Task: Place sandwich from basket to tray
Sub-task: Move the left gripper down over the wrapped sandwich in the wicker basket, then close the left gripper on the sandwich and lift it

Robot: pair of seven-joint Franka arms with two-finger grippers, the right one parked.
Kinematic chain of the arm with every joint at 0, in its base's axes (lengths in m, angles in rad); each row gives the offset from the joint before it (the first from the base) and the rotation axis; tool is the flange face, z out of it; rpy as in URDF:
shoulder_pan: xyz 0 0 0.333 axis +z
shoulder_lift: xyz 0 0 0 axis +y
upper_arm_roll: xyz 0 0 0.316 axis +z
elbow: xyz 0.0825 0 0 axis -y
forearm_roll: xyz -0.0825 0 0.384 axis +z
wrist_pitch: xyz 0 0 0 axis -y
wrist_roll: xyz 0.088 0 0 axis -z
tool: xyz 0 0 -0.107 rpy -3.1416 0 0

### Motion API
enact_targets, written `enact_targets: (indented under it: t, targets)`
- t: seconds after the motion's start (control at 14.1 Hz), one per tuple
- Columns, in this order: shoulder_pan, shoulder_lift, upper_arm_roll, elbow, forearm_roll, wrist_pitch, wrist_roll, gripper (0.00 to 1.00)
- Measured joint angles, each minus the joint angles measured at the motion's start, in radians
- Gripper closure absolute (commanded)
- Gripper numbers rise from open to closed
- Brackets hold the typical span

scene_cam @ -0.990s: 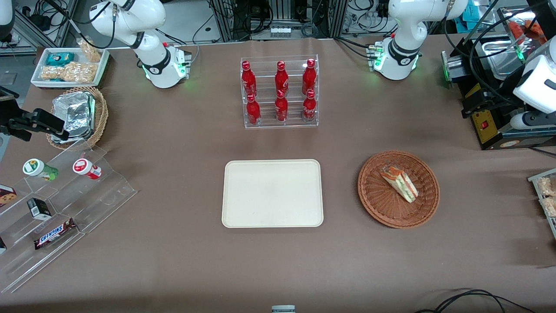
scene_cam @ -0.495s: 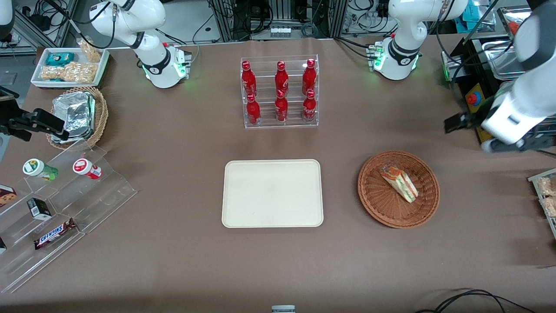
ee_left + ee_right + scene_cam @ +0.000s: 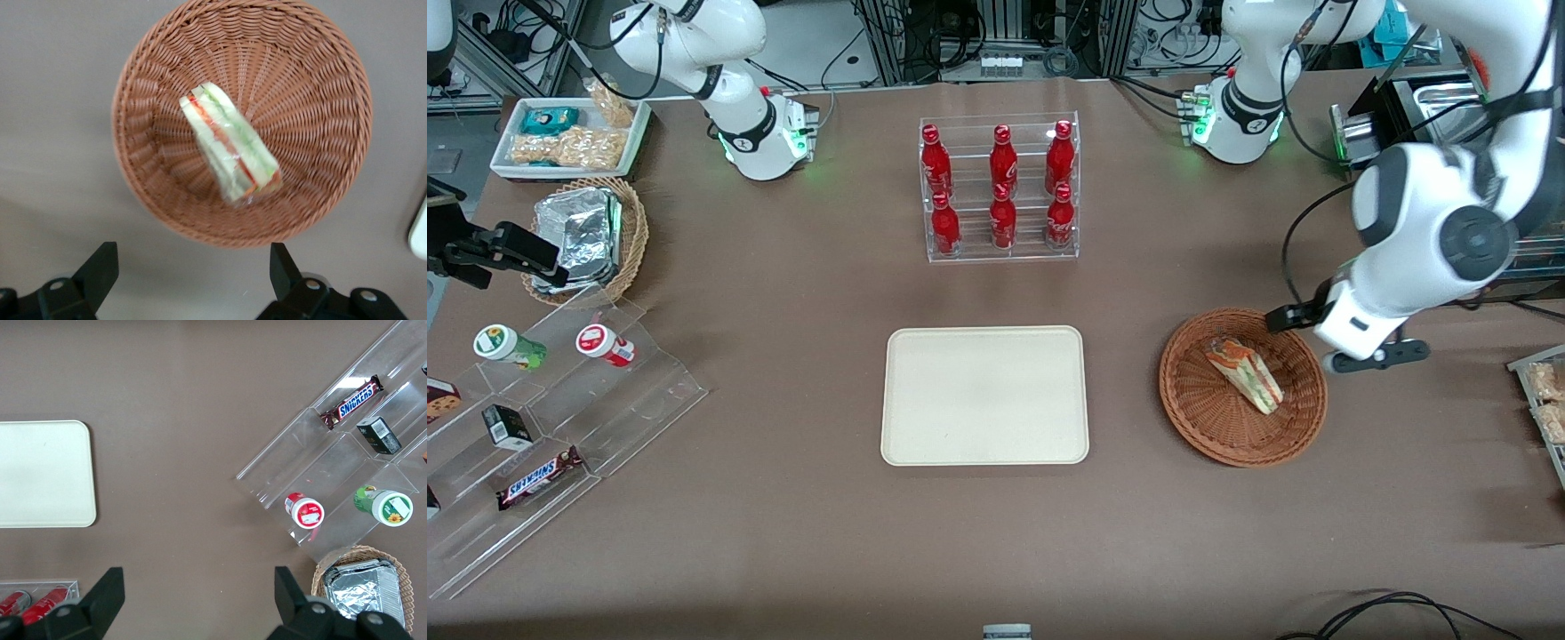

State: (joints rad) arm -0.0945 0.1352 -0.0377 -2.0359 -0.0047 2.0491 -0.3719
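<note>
Below the end effector (image 3: 187, 280), whose fingers stood wide apart and held nothing, the sandwich (image 3: 230, 152) lay in the basket (image 3: 320, 87); grasping and carrying to the tray (image 3: 985, 394) remained.

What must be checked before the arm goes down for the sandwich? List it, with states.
1. Sandwich lies in the basket: ok.
2. Gripper fingers open: ok.
3. Gripper centred over the sandwich: not ok, it hangs by the basket's rim.
4. Nothing else in the basket: ok.
5. Tray bare for the drop: ok.
6. Path from basket to tray free of other things: ok.
</note>
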Motion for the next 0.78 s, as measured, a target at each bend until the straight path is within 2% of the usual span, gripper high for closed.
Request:
enact_targets:
  t: [0.21,0.49,0.78]
  targets:
    - [-0.043,0.019,-0.003,-0.074,0.001,0.156,-0.307,0.0]
    - [-0.063,0.059,-0.006,-0.087,0.003,0.233,-0.704,0.0]
    - [-0.063,0.119,-0.004,-0.084,0.024,0.256,-0.795,0.0]
